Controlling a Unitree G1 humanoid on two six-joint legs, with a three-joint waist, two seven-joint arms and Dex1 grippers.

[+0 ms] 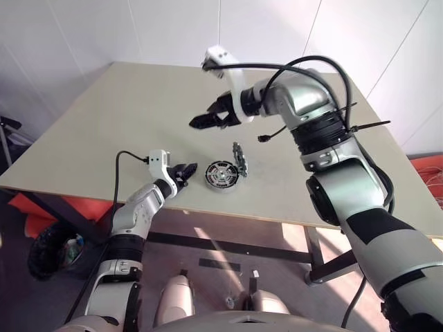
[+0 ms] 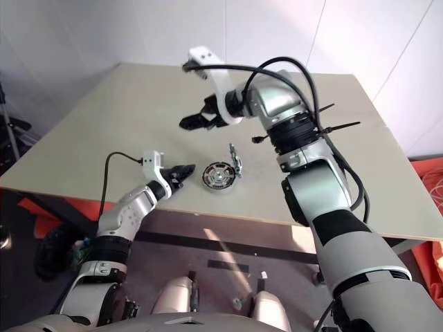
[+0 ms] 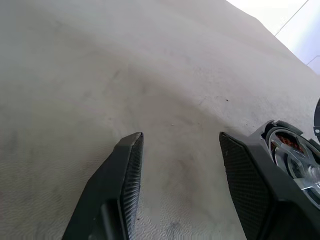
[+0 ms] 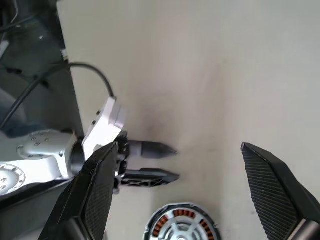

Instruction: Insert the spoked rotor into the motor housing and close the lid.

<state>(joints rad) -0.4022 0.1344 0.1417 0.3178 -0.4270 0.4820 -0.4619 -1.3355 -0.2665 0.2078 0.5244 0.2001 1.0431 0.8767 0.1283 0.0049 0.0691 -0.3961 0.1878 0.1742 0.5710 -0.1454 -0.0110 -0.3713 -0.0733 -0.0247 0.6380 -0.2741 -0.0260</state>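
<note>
At the left, the left gripper (image 1: 185,170) is held low over the near edge of the table (image 1: 138,111), its jaws apart and nothing between them; it is set just beside the motor housing (image 1: 221,176) without touching it. The housing lies flat and open near that edge, coppery windings and a silvery centre being seen inside. The spoked rotor is already seated in that centre. Against the housing's right side a grey disc, taken to be the lid (image 1: 239,160), is propped on its edge, so the closing is judged not yet done. Further back and well above the tabletop, the right gripper (image 1: 201,122) is held with its jaws spread wide and empty. The table is a plain pale beige board, otherwise bare. White panelled walls are seen behind it, and something orange (image 1: 41,207) is seen on the floor beneath its left side
</note>
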